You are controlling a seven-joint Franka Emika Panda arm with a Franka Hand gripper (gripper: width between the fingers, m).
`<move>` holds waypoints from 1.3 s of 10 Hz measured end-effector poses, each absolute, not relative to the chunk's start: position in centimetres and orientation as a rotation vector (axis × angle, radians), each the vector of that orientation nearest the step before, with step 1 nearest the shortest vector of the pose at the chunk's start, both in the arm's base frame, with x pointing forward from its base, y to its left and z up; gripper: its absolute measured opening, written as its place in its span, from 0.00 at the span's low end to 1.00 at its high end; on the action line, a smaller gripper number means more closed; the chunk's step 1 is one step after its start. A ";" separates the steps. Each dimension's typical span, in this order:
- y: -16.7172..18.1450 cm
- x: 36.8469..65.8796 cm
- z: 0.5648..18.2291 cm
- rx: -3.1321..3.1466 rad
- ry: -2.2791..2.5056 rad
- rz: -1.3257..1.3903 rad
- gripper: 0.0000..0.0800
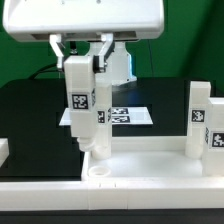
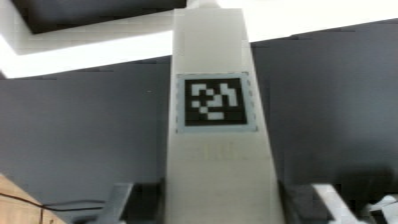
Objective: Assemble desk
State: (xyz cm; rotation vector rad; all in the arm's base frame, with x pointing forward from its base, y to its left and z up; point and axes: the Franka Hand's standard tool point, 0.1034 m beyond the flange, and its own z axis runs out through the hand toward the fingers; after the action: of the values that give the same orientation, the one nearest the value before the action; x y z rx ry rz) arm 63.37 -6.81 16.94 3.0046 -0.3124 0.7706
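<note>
The leg (image 1: 83, 108) hangs tilted, long axis off vertical, its foot in the air above and to the left of a round corner socket (image 1: 97, 172) of the slab (image 1: 150, 168). That socket is at the slab's near corner on the exterior view's left, and the slab lies along the near edge of the tabletop (image 1: 30, 120). The foot is neither seated nor resting at the socket's mouth.

The pincer (image 1: 82, 60) is above, clamped on the leg's upper end; in the wrist view the leg (image 2: 217, 140) runs straight away from the camera between the two fingers (image 2: 338, 200), tag facing up. So the leg and pincer share one tilted line, and the coming move looks to depend on bringing that line square over the socket before pressing or twisting.

A second leg (image 1: 203, 122) already stands at the slab's corner on the exterior view's right. The marker board (image 1: 125, 116) lies behind.
</note>
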 end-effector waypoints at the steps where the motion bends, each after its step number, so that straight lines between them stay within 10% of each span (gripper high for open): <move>1: -6.1 63.5 16.7 3.012 -0.328 0.771 0.36; 13: -5.2 63.6 12.6 2.973 -0.283 0.783 0.36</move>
State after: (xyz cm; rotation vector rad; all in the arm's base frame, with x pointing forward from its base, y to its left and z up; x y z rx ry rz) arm 63.57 -5.17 12.56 2.9728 -0.2833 0.7834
